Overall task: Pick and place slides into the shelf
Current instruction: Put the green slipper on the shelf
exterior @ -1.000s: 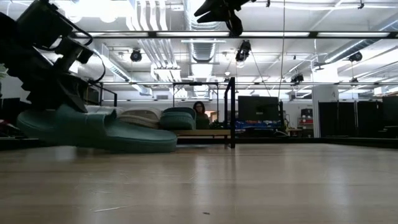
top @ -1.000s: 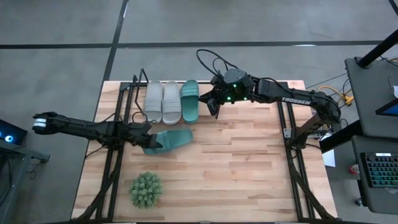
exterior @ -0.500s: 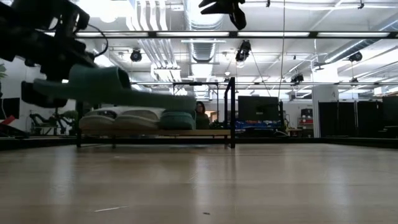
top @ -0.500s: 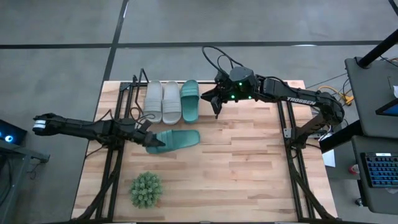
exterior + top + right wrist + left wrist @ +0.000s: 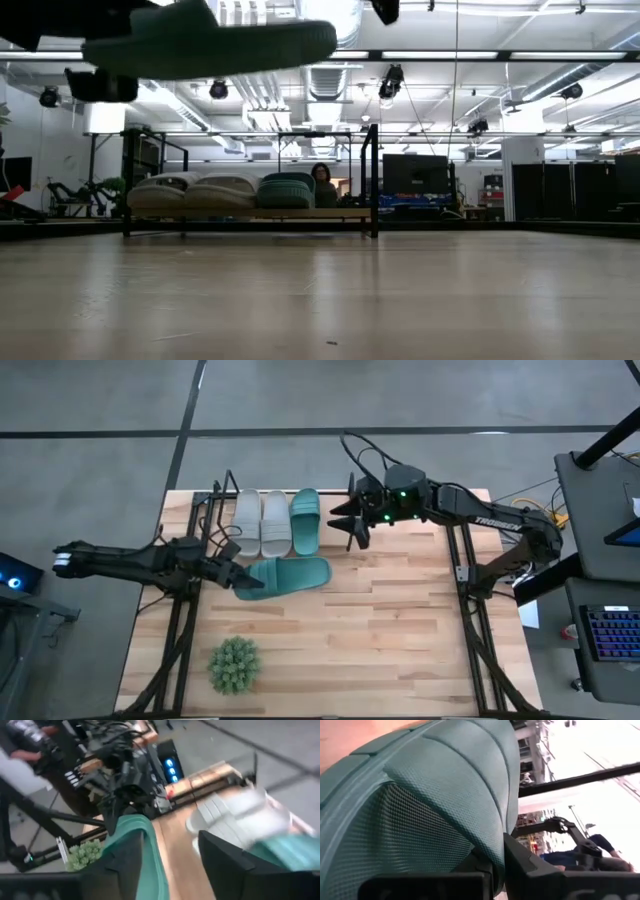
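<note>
My left gripper (image 5: 238,576) is shut on a teal-green slide (image 5: 290,572) and holds it in the air over the table's left half; in the low view the slide (image 5: 210,42) hangs high and level. The black wire shelf (image 5: 215,520) stands at the far left. On its board lie two grey slides (image 5: 260,523) and a teal slide (image 5: 306,520), side by side on their soles. My right gripper (image 5: 350,526) hovers open just right of the shelf, with nothing between its fingers (image 5: 225,857). My left gripper holds the teal slide at its strap end (image 5: 252,574), the end toward the table's left edge. The ribbed strap's edge (image 5: 495,847) sits between the two fingers (image 5: 535,870), which come in level from the left, along the slide. The slide juts out level, lifted clear.
A small spiky green plant (image 5: 235,665) stands near the front left. Black frame rails (image 5: 185,630) run along the table's left side and others (image 5: 470,610) along its right. The wood between them (image 5: 390,620) lies bare but for the plant and the shelf. A person sits in the room beyond the shelf (image 5: 322,178).
My left gripper has risen with the teal slide and gone a little toward the right and far edges. The slide lay tilted with its free end on the table; it now hangs level and high. My right gripper has drifted toward the right edge and opened.
</note>
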